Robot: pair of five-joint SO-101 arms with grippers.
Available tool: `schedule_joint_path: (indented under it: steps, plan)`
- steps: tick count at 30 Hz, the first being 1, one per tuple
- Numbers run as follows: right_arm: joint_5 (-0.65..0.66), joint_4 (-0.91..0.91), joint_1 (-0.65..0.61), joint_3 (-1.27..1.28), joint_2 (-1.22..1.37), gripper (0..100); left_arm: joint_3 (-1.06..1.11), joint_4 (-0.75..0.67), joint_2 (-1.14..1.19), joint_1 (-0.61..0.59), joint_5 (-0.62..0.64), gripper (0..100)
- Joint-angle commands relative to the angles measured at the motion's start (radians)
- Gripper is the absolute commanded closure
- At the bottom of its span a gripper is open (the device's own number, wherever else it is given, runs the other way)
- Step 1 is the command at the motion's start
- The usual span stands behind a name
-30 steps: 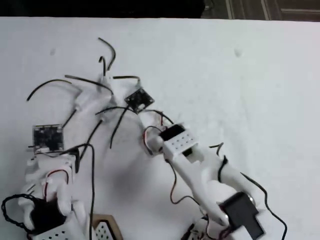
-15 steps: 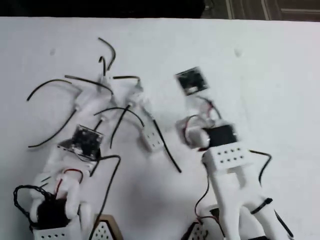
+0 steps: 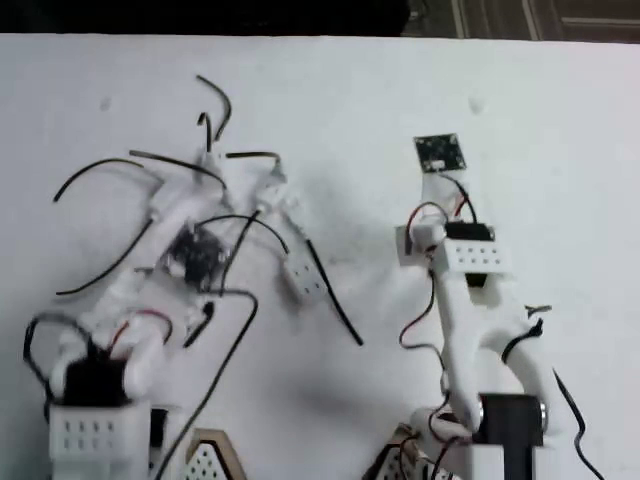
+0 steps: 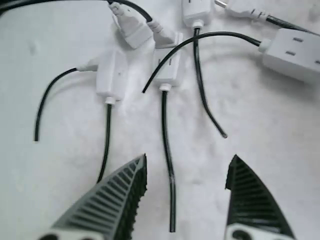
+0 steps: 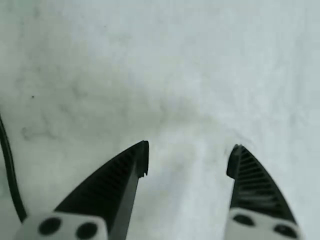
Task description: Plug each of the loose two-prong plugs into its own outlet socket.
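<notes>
Item 1, left arm [image 3: 125, 300]: extended from the near edge of the desk [image 5: 210, 55] toward the tangle of leads, wrist tipped so the left jaws point down at the surface on a slant. The left jaws are wide apart and hold nothing. Item 2, cord [image 4: 167, 150]: black, its free end between the open jaws, running straight ahead of them to a white outlet block. This is likely the piece being lined up, which would account for the wide opening. Item 3, second outlet block: just beside the first, its lead trailing back toward one jaw. Item 4, plugs [image 4: 131, 27]: bunched beyond those two, touching or overlapping; whether any is already seated cannot be told. Item 5, outlet block [image 4: 295, 47]: white, slots facing up, ahead of the jaws and off to one side, apart from the block pair. The slots in view look unfilled, so the task appears to be at an early stage. Item 6, right arm [image 3: 465, 320]: stretched nearly straight out from its base, right jaws also wide and empty, bare desk between and ahead of them, a stray lead [image 5: 7, 170] beside one jaw. It is probably held well apart from the plugs to leave the left arm room.
</notes>
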Motion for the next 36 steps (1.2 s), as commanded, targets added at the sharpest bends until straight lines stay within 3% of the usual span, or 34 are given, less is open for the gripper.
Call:
schedule_joint_path:
  steps: [1,12,15,24,36]
  plan:
    - [-0.008,-0.008,0.05,-0.083,0.03,75.1,-0.226,0.023,0.32,0.143,0.252,74]
    - [-0.008,0.062,0.062,-0.126,0.041,75.1,-0.568,0.015,0.891,0.45,0.993,74]
    - [-0.008,0.062,0.062,-0.126,0.041,75.1,-0.664,0.021,1.066,0.483,1.125,74]
    - [-0.008,0.062,0.064,-0.123,0.041,75.1,-0.841,0.023,1.445,0.479,1.192,74]
    - [-0.008,0.064,0.064,-0.121,0.041,75.1,-1.005,0.023,1.658,0.483,1.235,74]
